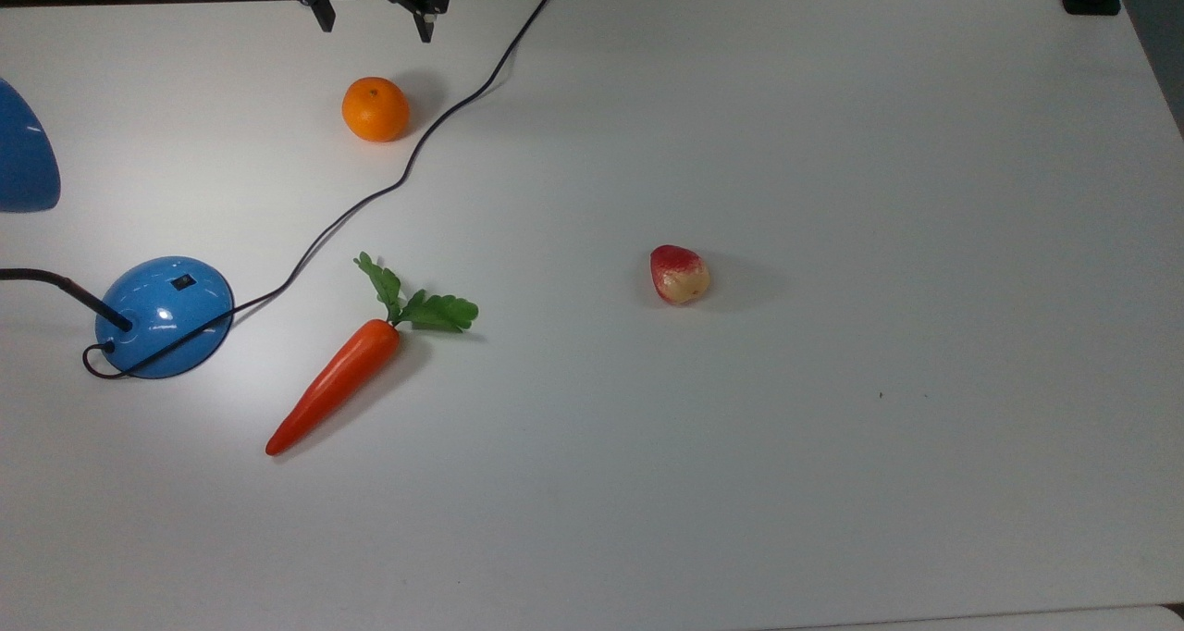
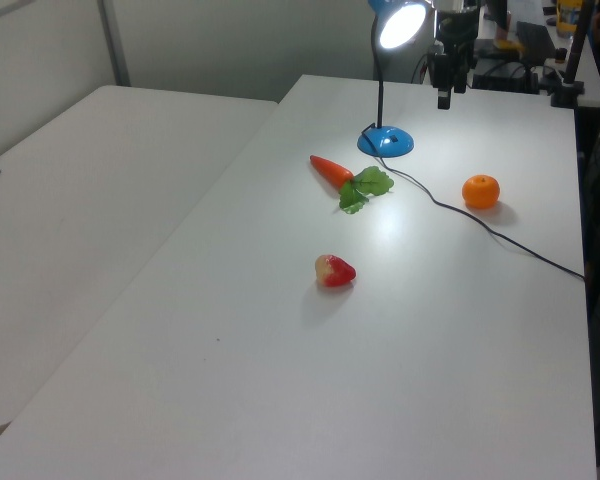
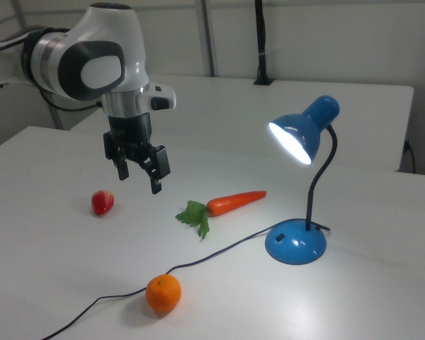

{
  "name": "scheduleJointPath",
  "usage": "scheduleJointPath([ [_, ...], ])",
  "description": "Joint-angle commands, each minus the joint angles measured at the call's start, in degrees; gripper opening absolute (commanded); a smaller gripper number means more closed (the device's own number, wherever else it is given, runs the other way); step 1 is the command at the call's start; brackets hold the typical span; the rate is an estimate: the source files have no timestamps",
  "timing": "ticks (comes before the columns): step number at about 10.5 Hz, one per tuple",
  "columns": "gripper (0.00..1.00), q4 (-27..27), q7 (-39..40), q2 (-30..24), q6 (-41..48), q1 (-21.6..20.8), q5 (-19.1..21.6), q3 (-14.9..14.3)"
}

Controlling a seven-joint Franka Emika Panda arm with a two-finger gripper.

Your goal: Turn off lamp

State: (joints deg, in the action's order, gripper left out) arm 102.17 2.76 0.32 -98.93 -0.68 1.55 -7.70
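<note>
The lamp is lit. Its glossy blue dome base [image 1: 165, 321] sits at the top view's left, with a small black switch [image 1: 182, 282] on top, a black gooseneck and a blue shade [image 1: 23, 164]. The base [image 3: 295, 245] and glowing shade [image 3: 301, 138] stand at the right view's right, and the base [image 2: 386, 142] also appears in the left view. My gripper [image 1: 375, 28] hangs open and empty above the table's far edge, beyond the orange and well away from the lamp. In the right view the gripper [image 3: 139, 178] hovers over the table, and in the left view the gripper [image 2: 443, 98] hangs right of the shade.
An orange [image 1: 375, 109] lies just below the gripper in the top view. The lamp's thin black cord [image 1: 398, 182] runs from the base to the far edge. A toy carrot [image 1: 338, 381] lies right of the base, and a red-and-cream strawberry [image 1: 679, 275] sits mid-table.
</note>
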Motion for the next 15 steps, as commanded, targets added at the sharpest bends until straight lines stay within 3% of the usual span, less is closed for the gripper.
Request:
scheduleJointPath([
  [1,1.00,-1.36,0.06,0.12,2.51,-0.64,-0.05,-0.82],
  [2,1.00,-1.36,0.06,0.12,2.51,-0.90,-0.05,-1.00],
  [4,1.00,-1.36,0.23,0.12,2.60,-4.66,-0.05,-4.84],
  [6,0.98,-1.36,0.58,0.12,2.68,-5.39,-0.05,-5.75],
  [8,0.69,-1.45,0.93,-0.05,3.64,-5.21,-0.05,-5.75],
  [11,0.04,-2.50,0.41,0.21,3.74,-4.95,0.91,-5.74],
  [12,0.00,-2.50,0.15,0.21,3.74,-5.04,1.09,-5.75],
  [15,0.00,-2.59,1.01,0.91,2.86,-4.86,1.18,-5.75],
])
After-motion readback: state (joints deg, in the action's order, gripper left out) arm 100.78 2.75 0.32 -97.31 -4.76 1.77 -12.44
